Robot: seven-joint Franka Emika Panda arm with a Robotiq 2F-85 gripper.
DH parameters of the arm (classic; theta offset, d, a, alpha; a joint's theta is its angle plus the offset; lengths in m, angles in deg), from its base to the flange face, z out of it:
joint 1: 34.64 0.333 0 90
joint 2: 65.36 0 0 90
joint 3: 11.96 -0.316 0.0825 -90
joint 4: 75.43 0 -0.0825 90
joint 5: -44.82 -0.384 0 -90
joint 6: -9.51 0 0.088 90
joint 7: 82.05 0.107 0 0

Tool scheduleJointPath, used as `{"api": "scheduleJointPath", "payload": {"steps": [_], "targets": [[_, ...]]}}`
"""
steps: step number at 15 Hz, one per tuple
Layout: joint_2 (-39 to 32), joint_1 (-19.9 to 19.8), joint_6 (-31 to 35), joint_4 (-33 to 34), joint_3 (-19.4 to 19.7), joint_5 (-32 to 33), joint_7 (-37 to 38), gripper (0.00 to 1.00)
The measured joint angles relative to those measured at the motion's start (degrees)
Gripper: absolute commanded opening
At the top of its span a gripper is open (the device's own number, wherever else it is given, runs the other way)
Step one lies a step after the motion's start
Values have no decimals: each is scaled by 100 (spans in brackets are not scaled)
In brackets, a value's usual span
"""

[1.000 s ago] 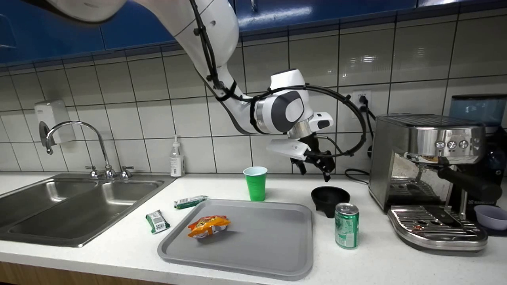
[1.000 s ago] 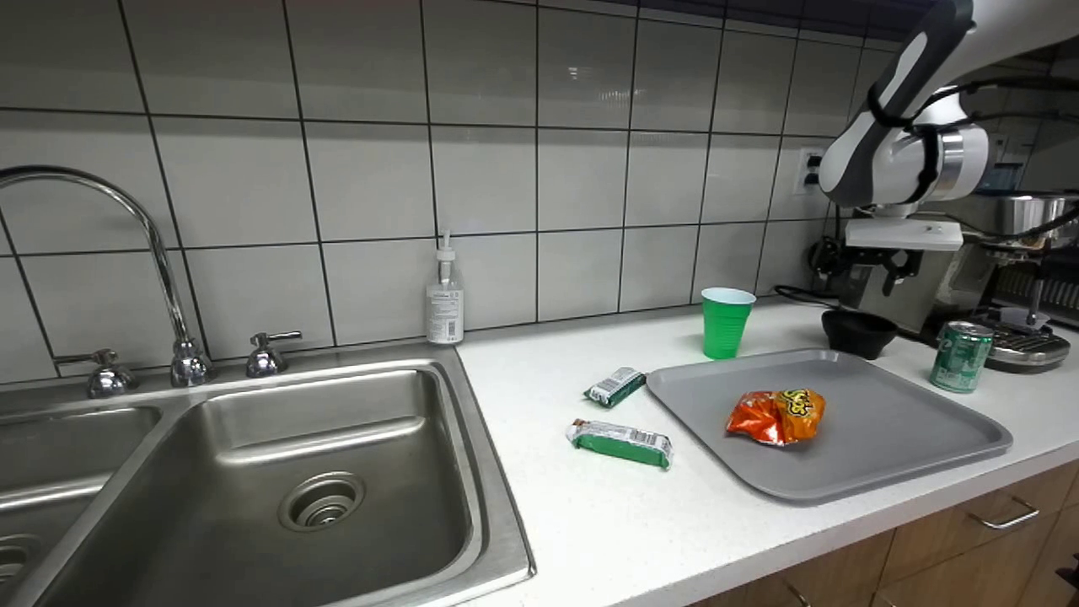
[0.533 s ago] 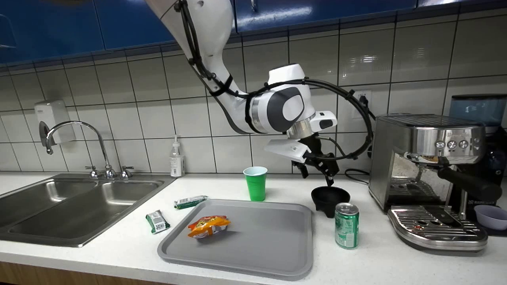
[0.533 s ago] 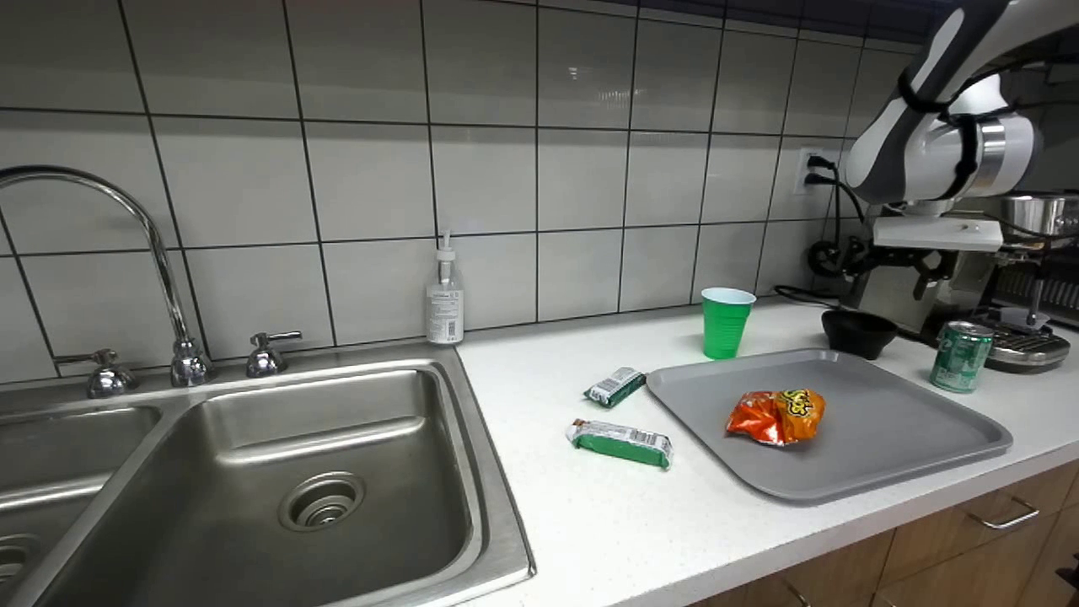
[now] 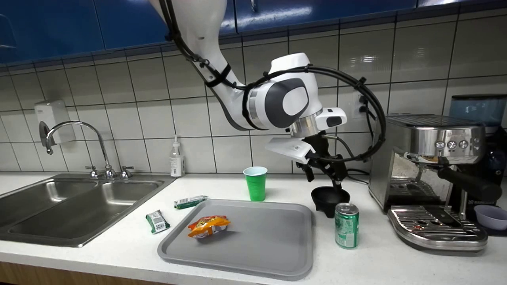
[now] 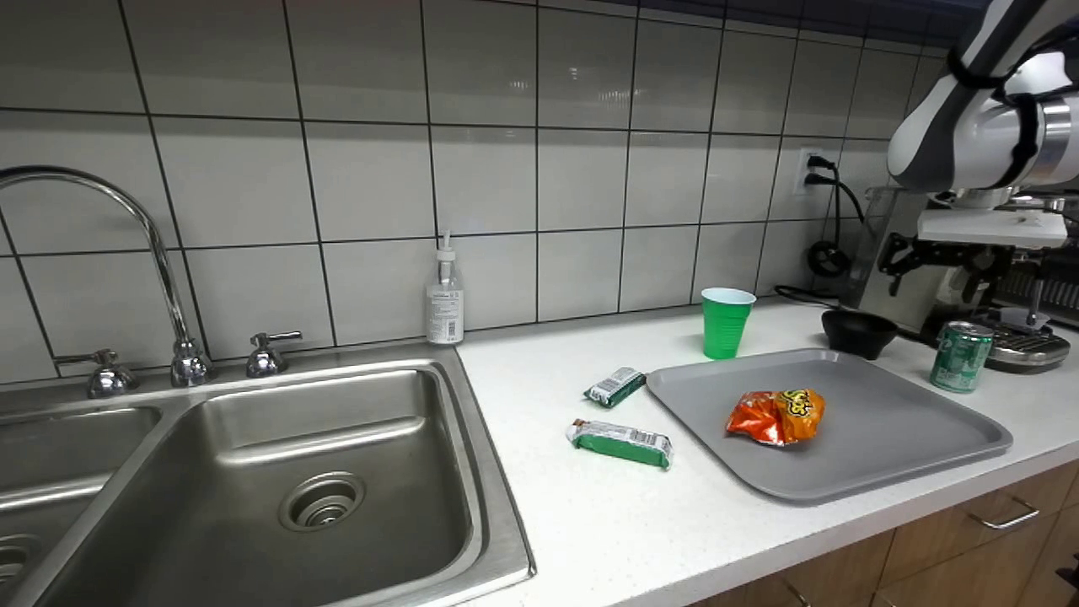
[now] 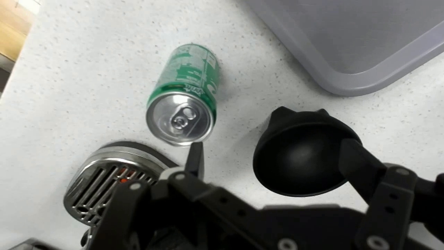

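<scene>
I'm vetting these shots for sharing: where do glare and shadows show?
In an exterior view, a white streak across the blue cabinet; in both exterior views, bright bands in the rectangular steel sink; in the wrist view, a sheen inside the round black bowl and faint shadow beside the green cylindrical metal can.

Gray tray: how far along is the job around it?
Looks done: at most the orange packet, lying on the gray tray. In hand: nothing gripped; the gripper hangs open by the black bowl and the green can. Left: no grasp made yet; bowl and can both stand on the counter, off the tray, so picking one up probably remains.
</scene>
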Motion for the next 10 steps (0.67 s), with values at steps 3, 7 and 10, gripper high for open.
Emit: {"api": "scheduleJointPath", "payload": {"steps": [3,7,10], "targets": [[160,-8,1,-243,128,0,7,100],[275,-21,61,-525,296,0,56,100],[300,-56,100,-655,362,-4,120,100]]}}
